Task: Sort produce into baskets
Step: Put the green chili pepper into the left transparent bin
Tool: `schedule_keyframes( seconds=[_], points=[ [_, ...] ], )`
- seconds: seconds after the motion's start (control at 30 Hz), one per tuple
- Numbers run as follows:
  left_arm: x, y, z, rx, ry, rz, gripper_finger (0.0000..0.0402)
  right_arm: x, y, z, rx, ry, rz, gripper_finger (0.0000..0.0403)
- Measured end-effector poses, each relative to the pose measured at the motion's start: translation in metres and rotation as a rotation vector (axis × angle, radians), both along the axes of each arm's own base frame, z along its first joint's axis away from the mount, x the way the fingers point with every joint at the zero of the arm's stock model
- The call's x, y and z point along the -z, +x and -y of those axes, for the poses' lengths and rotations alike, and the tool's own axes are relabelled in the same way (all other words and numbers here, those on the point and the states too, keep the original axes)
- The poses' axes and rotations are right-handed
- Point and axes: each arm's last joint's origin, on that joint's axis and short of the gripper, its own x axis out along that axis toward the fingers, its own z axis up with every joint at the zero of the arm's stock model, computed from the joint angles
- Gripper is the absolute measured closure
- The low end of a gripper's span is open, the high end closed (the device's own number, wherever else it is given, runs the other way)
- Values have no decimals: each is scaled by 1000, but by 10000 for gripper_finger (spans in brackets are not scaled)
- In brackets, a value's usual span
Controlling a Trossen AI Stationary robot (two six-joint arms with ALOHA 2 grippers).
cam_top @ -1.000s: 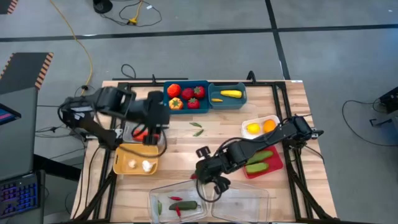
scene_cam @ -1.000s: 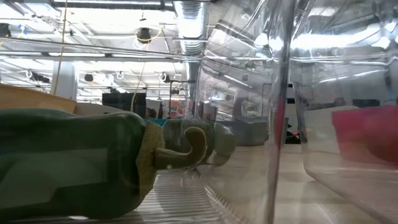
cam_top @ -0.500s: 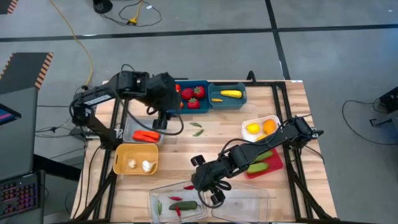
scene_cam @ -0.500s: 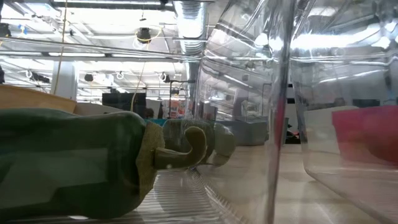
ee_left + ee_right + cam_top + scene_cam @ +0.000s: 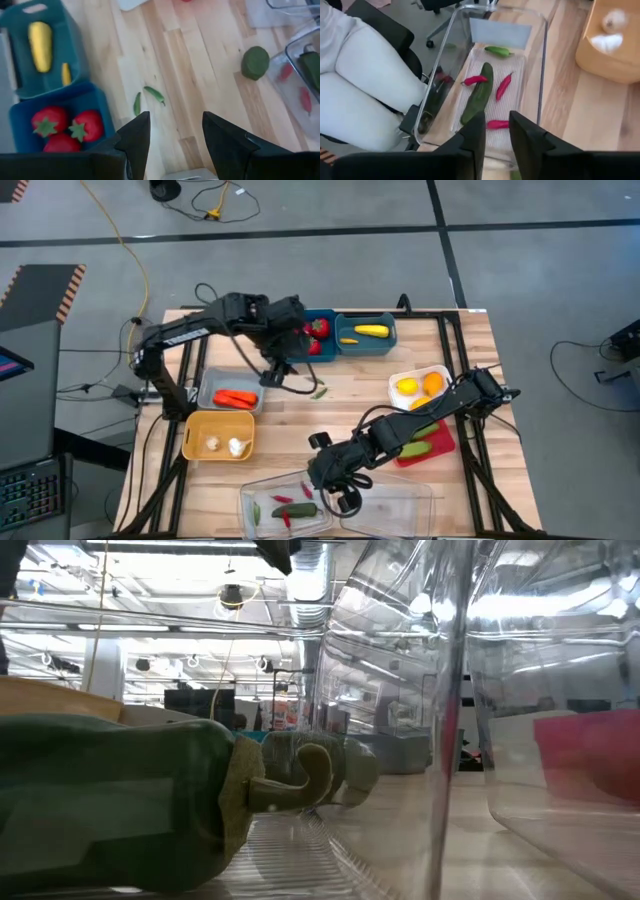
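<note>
Where it hangs over the clear tray (image 5: 262,495), the right gripper (image 5: 342,494) is parted, empty; the tray's far end is in full view.

The left gripper (image 5: 172,131), beyond the tray, gapes empty.

We see the high view evenly and brightly lit, with only soft, short shadows under the arms on the pale worktop (image 5: 330,405). In the low view, ceiling lights (image 5: 232,595) burn bright far behind, glare streaks run across the clear tray wall (image 5: 445,690), and the near green vegetable (image 5: 110,800) is blurred. In both wrist views the dark fingers (image 5: 132,140) close to the lens are soft, while the produce beyond is fairly sharp
</note>
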Motion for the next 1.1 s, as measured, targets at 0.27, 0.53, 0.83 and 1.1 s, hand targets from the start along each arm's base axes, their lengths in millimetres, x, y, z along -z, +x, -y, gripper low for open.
schedule_keyframes(
  seconds=[0.27,0.53,0.83,1.1],
  points=[
    [29,26,-5,52,-44,-76,233,-6,-23,10,65,-20,-173,289],
    [56,48,-8,68,-120,-137,233,-47,-73,22,161,-154,-162,291],
    [102,78,-15,6,-157,-240,233,-36,-114,32,263,-229,-133,291],
    [138,95,-23,-54,-71,-340,233,-12,-144,51,328,-119,-66,291]
  ],
)
